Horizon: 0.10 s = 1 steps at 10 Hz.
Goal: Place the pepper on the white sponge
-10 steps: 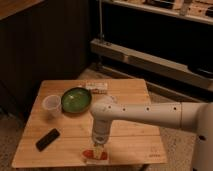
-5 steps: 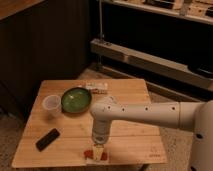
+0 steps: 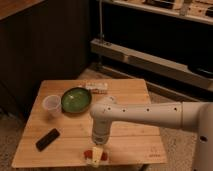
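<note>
The pepper [image 3: 91,154] lies with its long axis left-right across the white sponge [image 3: 96,156] near the counter's [image 3: 130,137] front edge. The hand [image 3: 98,149] hangs directly over both; it does not grip the pepper.

At the bottom centre of the frame, the pale gripper [image 3: 97,151] hangs over a red-orange pepper [image 3: 89,154], seemingly on a whitish sponge [image 3: 96,159]. The surface [image 3: 131,136] is light wood; the bowl [image 3: 76,99] at upper left is green.

Green bowl [image 3: 76,99], clear cup [image 3: 51,105] (beside it), white box [image 3: 96,87], black remote [image 3: 48,139].
</note>
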Available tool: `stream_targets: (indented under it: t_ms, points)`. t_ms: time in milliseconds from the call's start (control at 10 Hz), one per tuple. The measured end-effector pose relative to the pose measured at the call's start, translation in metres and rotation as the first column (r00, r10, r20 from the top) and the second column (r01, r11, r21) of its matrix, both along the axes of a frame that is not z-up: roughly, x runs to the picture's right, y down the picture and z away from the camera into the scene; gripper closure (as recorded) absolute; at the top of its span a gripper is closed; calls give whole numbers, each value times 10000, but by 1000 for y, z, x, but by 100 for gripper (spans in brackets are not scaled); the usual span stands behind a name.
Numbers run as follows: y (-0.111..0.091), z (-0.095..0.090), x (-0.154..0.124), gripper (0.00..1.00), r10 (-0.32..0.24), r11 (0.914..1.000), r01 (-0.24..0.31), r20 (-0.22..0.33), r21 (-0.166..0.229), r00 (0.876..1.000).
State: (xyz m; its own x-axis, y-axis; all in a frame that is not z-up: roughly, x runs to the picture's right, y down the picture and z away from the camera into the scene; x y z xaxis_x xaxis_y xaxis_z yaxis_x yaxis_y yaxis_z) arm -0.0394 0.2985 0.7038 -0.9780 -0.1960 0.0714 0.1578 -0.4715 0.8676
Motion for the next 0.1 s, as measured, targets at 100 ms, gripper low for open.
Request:
stream_targets:
  t_ms: [100]
  points:
    - [-1,0,0,20,118,9999,-117,-80,71,9999]
